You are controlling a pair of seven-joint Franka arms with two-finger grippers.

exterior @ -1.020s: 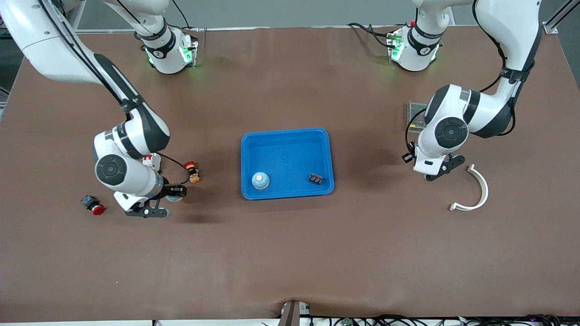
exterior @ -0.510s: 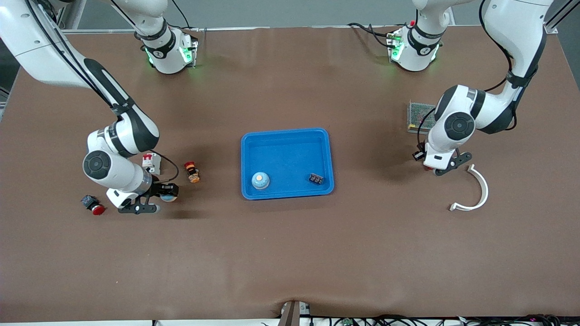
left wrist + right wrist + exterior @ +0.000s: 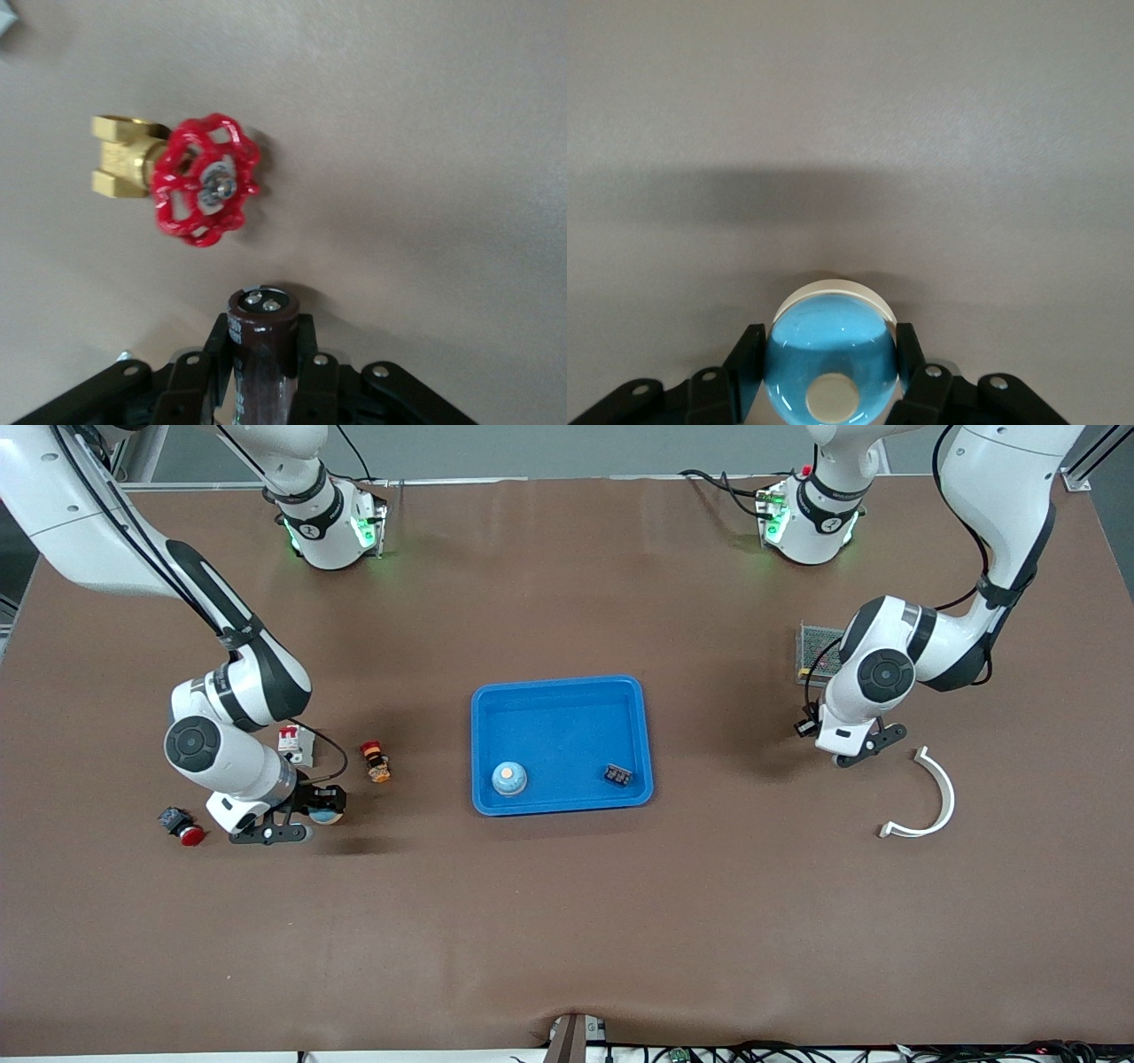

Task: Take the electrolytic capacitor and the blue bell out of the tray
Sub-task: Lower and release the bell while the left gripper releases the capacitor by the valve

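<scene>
My left gripper [image 3: 840,753] is shut on a dark brown capacitor [image 3: 263,345] and holds it on its side just above the table, toward the left arm's end; in the left wrist view [image 3: 263,341] the jaws clamp its sides. My right gripper [image 3: 319,813] is shut on a blue bell [image 3: 330,812] low over the table toward the right arm's end; in the right wrist view [image 3: 831,350] the bell [image 3: 831,354] fills the jaws. A blue tray [image 3: 558,683] in the middle holds a second blue bell [image 3: 509,778] and a small black part [image 3: 618,776].
A red-handled brass valve [image 3: 205,177] lies close to the capacitor. A white curved piece [image 3: 935,797] and a perforated board [image 3: 813,646] are near the left arm. A red push button [image 3: 182,825], a white breaker [image 3: 295,744] and an orange-red button [image 3: 376,762] surround the right gripper.
My right gripper has moved with the blue bell toward the right arm's end, away from the tray. My left gripper has shifted slightly with the capacitor, farther from the front camera.
</scene>
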